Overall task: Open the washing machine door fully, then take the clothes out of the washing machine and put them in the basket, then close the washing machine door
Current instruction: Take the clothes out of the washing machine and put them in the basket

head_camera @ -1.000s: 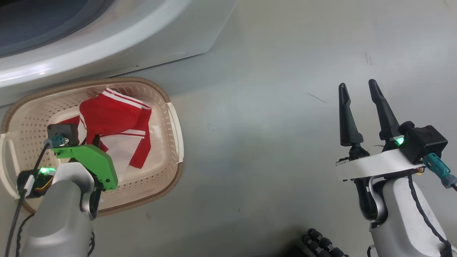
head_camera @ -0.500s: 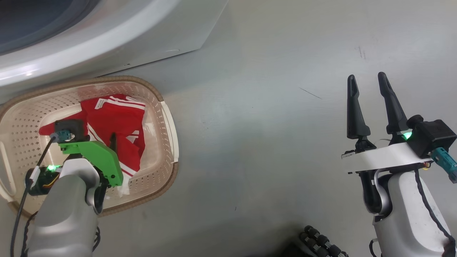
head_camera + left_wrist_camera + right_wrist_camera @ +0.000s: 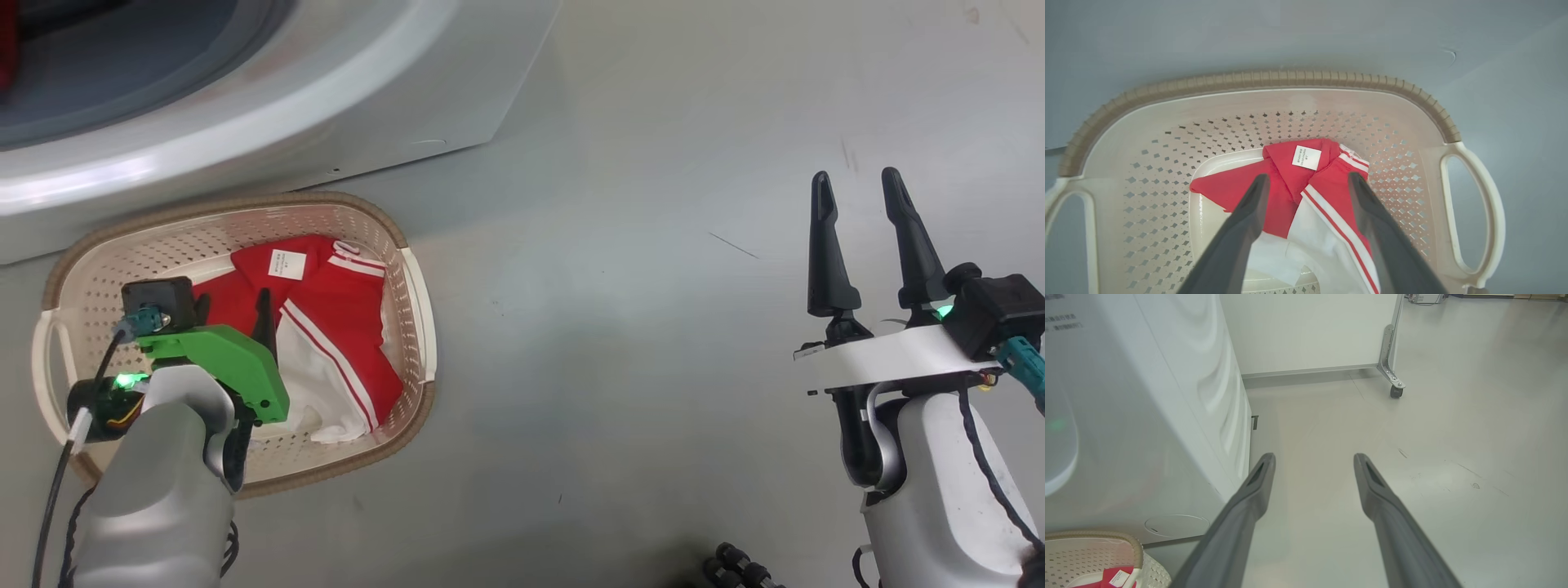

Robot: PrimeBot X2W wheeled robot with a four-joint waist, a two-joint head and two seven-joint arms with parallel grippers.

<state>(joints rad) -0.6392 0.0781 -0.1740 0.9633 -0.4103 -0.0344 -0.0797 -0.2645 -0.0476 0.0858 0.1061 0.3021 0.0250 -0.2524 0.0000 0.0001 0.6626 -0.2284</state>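
Smooth grey floor (image 3: 653,327) all round, w/ a few dark scuffs. In the right wrist view a white wall panel (image 3: 1306,330) closes the bkgd, w/ a metal leg on a castor (image 3: 1391,381) at its right end.

Far left & top of the head view: the washing machine (image 3: 269,106), white front, round opening dark inside. A sliver of red shows at the opening's left edge, too small to tell what it is.

Just in front of the machine, on the floor, sits the basket (image 3: 220,204): cream perforated plastic, brown rim, a handle at each end.

The left gripper (image 3: 233,304) hangs over the basket's left half, fingers pointing down into it & spread wide. The left wrist view shows both fingers apart above the fabric, not pinching it.

The clothes (image 3: 335,327) lie on the basket's bottom, centre to right: one crumpled red garment w/ a white panel, white stripes & a small white label facing up, its edge against the basket's right wall.

Far right: the right gripper (image 3: 856,175) is over open floor, well apart from basket & machine, fingers pointing up the frame, spread wide, holding nothing. Below it, at the bottom edge, a black ribbed part (image 3: 739,567), can't tell what.
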